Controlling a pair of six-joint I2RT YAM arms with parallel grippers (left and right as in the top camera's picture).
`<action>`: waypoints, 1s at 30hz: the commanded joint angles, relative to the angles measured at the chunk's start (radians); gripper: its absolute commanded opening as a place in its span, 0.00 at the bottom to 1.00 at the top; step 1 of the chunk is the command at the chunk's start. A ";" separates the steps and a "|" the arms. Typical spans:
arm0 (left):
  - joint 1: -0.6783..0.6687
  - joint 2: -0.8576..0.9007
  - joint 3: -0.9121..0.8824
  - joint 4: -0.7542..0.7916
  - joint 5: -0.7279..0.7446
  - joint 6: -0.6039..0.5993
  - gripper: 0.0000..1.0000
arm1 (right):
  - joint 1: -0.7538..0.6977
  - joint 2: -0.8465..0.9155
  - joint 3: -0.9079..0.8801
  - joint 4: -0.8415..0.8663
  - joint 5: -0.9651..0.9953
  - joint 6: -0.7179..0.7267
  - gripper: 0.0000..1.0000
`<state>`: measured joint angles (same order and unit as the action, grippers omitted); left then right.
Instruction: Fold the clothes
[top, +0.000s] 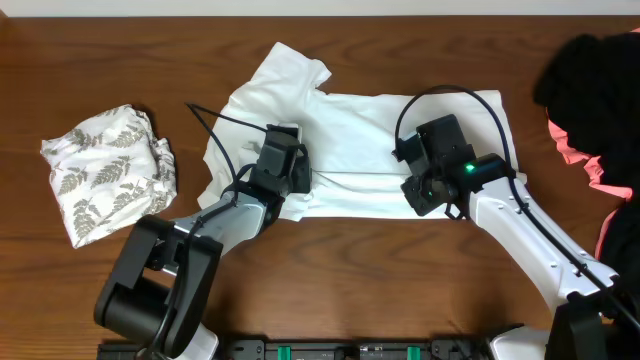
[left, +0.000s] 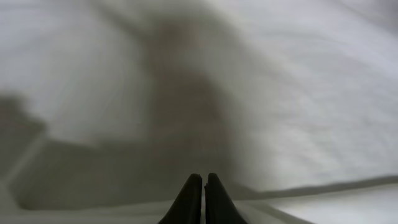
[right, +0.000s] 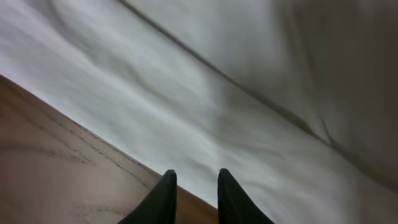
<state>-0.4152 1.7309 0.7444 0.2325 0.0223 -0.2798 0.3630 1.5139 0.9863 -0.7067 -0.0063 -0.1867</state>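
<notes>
Overhead view: I am holding my left hand (left: 203, 179) clenched over the white T-shirt (top: 350, 125); my right hand (right: 196, 174) is hovering released at its edge above the desk (top: 100, 60).

A large plain white soft T-shirt (top: 360, 130) lies rumpled, partly folded, at the worktop's middle. A crumpled white leaf-print garment (top: 108, 170) sits near the left edge. A black garment (top: 600, 70) and a coral-pink garment (top: 585, 150) are heaped at the right edge.
</notes>
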 joint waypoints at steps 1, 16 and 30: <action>0.000 -0.002 0.008 -0.014 -0.034 0.013 0.06 | -0.003 0.002 -0.001 -0.001 -0.002 0.015 0.22; 0.002 -0.224 0.008 -0.322 -0.170 0.017 0.06 | -0.003 0.003 -0.001 -0.001 -0.002 0.015 0.22; 0.180 -0.040 0.008 -0.095 -0.173 0.017 0.06 | -0.003 0.003 -0.001 -0.022 -0.002 0.018 0.22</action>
<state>-0.2775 1.6672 0.7448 0.1089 -0.1249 -0.2794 0.3630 1.5143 0.9863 -0.7231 -0.0067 -0.1837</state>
